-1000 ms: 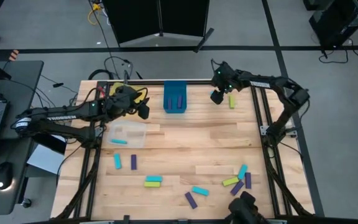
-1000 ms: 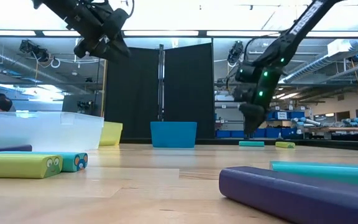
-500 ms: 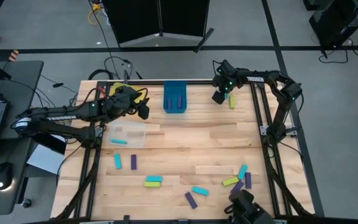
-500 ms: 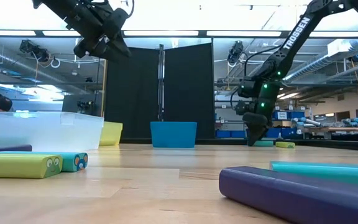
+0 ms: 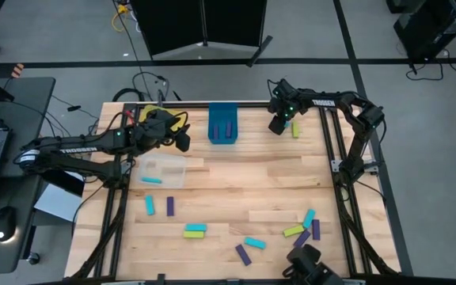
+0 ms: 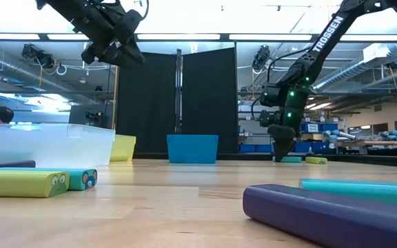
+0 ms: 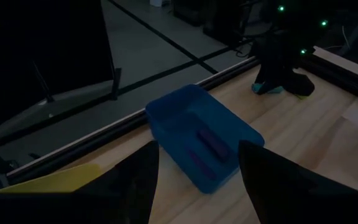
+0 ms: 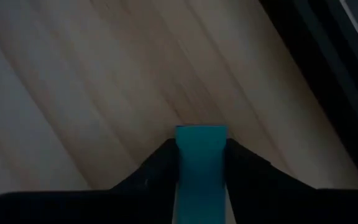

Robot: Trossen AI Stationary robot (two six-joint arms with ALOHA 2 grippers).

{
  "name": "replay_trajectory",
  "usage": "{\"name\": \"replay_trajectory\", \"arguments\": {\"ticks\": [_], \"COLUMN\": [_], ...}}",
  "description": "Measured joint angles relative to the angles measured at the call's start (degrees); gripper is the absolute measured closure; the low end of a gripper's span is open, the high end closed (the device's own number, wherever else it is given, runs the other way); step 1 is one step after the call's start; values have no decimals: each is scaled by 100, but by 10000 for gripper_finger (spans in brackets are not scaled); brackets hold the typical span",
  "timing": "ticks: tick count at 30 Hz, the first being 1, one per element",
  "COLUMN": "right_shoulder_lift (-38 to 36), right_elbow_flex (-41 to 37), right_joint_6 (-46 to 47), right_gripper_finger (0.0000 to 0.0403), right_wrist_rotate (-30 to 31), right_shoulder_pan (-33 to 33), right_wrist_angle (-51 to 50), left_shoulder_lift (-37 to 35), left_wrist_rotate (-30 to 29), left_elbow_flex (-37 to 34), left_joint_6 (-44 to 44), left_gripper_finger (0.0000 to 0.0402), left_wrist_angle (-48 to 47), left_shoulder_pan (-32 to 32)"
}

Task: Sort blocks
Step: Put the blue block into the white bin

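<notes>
Since a second ago the right gripper [image 5: 279,124] has dropped to the table [image 5: 236,178] at its far right corner and drawn its fingers [image 8: 157,163] in against a teal block [image 8: 201,163], which now sits squarely between them in the right wrist view; I judge it gripped, though not yet lifted, since the low view shows the gripper [image 6: 282,156] down at the tabletop. The left gripper [image 5: 182,139] hangs at the far left, fingers apart and holding nothing, beyond the clear bin [image 5: 163,171] and near the yellow bin [image 5: 174,120]. The teal block looks like a short, flat, square-ended bar, stiff and probably light; its smooth faces may be a little slippery, so the hold across its two long sides near the middle (as the fingers now have it) seems the safe one, keeping it from pivoting. Just beside it to the right lies a lime block [image 5: 295,129], close enough to be nudged. To the left stands the blue bin [image 5: 223,123], with two purple blocks [image 7: 211,144] inside. One teal block [image 5: 152,180] lies in the clear bin. More blocks in teal, lime and purple are scattered over the near half of the table, a cluster [image 5: 305,226] at the near right among them.
</notes>
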Motion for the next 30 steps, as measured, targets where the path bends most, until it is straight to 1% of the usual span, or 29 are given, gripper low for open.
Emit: {"name": "replay_trajectory", "arguments": {"ticks": [6, 9, 11, 14, 17, 20, 24, 26, 30], "right_shoulder_lift": [-131, -370, -598, -900, -1214, -1490, -1707, -1720, -1666], "right_elbow_flex": [-17, -67, -50, -37, -42, -35, -31, -31, -28], "right_joint_6": [152, 261, 307, 424, 511, 666, 1016, 1242, 1642], "right_gripper_finger": [287, 287, 287, 287, 287, 287, 287, 287, 287], "right_wrist_rotate": [38, 18, -55, -397, -1030, -1600, -2007, -2141, -2152], "right_shoulder_pan": [64, 70, 70, 90, 229, 535, 1213, 1636, 2510], "right_wrist_angle": [13, -187, -118, -151, -131, 60, 650, 1077, 2208], "left_shoulder_lift": [0, 0, 0, 0, 0, 0, -14, -22, -24], "left_wrist_rotate": [0, 0, 0, 0, 0, -121, -470, -520, -515], "left_elbow_flex": [0, 0, 0, 0, -2, -2, -5, -7, -7], "left_joint_6": [0, 0, 0, 0, 2, 19, 78, 290, 692], "left_gripper_finger": [174, 174, 174, 174, 174, 174, 174, 174, 174], "left_wrist_angle": [0, -2, -3, -11, -20, 43, 345, 635, 1191], "left_shoulder_pan": [0, 0, 0, 0, 0, 0, 2, 2, 0]}}
